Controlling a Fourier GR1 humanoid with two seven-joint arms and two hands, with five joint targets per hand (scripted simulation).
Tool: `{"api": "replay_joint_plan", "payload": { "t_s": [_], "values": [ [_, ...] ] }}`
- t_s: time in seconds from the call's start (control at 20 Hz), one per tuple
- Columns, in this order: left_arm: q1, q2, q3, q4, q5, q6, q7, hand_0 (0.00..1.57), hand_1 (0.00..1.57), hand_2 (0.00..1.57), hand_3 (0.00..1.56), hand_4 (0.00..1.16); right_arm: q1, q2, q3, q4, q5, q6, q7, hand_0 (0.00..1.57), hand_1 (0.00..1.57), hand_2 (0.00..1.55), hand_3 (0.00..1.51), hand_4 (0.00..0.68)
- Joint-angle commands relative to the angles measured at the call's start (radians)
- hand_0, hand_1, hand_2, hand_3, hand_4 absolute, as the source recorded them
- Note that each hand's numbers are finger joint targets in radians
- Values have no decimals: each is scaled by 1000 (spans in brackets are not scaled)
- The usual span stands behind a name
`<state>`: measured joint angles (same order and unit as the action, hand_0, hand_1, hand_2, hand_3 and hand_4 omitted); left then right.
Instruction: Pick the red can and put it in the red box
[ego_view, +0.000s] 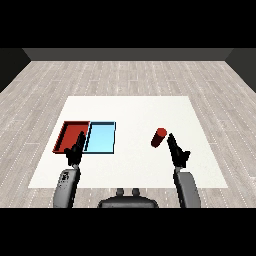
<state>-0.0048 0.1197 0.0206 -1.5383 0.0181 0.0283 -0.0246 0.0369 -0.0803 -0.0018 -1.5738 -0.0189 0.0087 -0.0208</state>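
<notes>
While the red can (158, 137) stands upright on the white table (135, 110), just left of the right hand (177, 152), that hand's straight fingers (172, 140) hold nothing.

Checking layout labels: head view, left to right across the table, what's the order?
Red tray → light blue tray → red can → right hand. The left hand overlaps the red tray's near edge, so it has no clear place in the order.
</notes>
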Motion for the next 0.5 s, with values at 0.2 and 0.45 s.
{"api": "replay_joint_plan", "payload": {
  "t_s": [0.2, 0.45],
  "values": [
    [11, -13, -8, -22, -25, 2, 10, 0, 0, 0, 0, 0, -145, -177, -199, 199, -109, 154, -39, 0, 0, 0, 0, 0],
    [-8, -56, 14, -121, 33, -16, -249, 0, 0, 0, 0, 0, -112, -159, -232, 153, -241, 292, -255, 0, 0, 0, 0, 0]
  ]
}}
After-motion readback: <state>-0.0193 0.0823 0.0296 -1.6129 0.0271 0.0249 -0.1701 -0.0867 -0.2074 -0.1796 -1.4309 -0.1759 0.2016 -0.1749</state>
